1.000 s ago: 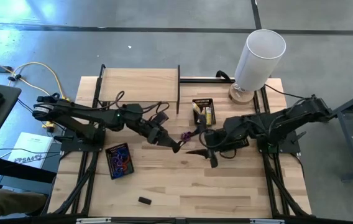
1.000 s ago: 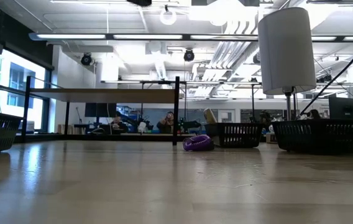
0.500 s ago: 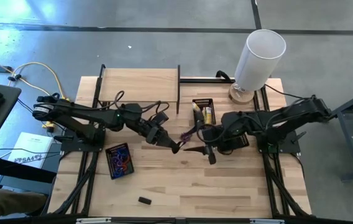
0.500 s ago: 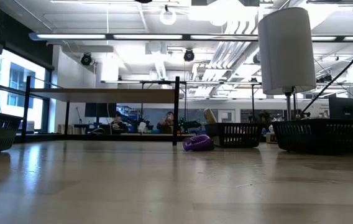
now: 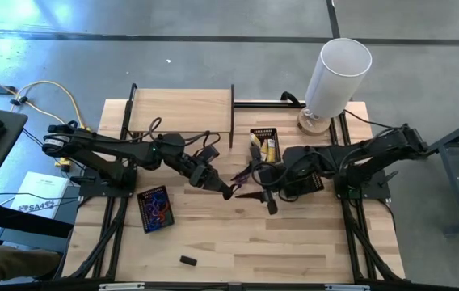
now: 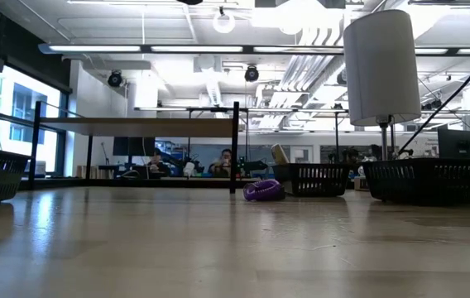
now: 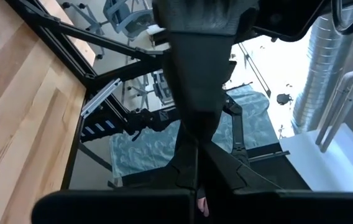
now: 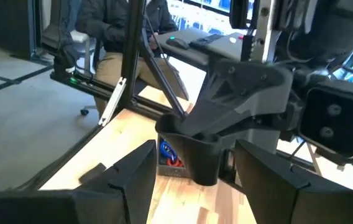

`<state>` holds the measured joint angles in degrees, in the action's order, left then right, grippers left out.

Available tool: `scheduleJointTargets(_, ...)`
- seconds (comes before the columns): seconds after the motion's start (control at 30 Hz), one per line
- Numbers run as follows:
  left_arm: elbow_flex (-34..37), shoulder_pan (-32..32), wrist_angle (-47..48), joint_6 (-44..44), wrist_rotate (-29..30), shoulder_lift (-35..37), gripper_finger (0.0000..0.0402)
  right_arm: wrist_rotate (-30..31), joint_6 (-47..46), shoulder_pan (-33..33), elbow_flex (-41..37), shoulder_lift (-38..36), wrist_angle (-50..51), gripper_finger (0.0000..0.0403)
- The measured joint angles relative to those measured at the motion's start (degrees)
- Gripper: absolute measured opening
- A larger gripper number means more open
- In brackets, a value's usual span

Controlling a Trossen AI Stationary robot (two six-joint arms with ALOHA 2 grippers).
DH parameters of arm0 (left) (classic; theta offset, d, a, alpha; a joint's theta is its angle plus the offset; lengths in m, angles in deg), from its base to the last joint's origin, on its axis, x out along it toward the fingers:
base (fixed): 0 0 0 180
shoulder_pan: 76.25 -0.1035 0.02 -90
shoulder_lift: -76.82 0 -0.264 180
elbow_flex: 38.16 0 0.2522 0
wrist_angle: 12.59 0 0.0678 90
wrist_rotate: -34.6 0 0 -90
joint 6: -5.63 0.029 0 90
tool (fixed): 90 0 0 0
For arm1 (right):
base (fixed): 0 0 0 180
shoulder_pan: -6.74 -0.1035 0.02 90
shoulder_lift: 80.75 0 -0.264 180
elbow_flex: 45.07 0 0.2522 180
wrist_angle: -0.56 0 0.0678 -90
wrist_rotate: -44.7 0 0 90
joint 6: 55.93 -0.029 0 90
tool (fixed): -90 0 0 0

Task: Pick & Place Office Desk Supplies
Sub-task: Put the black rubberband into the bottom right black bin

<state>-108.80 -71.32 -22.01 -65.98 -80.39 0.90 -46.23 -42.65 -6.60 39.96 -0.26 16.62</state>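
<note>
My left gripper [image 5: 229,192] is shut at the table's middle, above the board; its own wrist view shows the two fingers closed together [image 7: 196,183]. My right gripper [image 5: 258,200] is open just to its right, facing it; the left gripper's end shows between the right fingers [image 8: 195,155] without touching them. A purple loop [image 5: 244,175] lies on the table just beyond both grippers and also shows in the low view [image 6: 264,190]. A small black block [image 5: 187,260] lies near the front edge.
A black mesh tray [image 5: 155,208] with coloured loops sits front left. A small black mesh tray [image 5: 263,144] holding yellow packets stands at the back middle. The tall white cylinder [image 5: 338,71] stands back right. A raised wooden shelf [image 5: 183,111] is at the back left.
My right gripper has gone a little toward the table's left edge, closer to my left gripper, still open. The purple loop has stayed where it was.
</note>
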Motion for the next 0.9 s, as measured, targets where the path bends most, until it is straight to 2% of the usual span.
scheduleJointTargets(0.23,0.0,0.0,0.0,0.0,0.0,0.0,0.0001,0.4,0.0,0.0,0.0,0.0,0.2,0.0178)
scheduleJointTargets(0.73,0.0,-0.2,0.1,0.9,0.0,0.0,0.0001,-0.1,0.0,0.0,0.0,0.0,0.5,0.0017)
scheduleJointTargets(0.9,0.0,-0.2,0.1,1.8,0.6,0.0,0.0001,-0.4,0.0,0.0,0.0,0.0,0.5,0.0006)
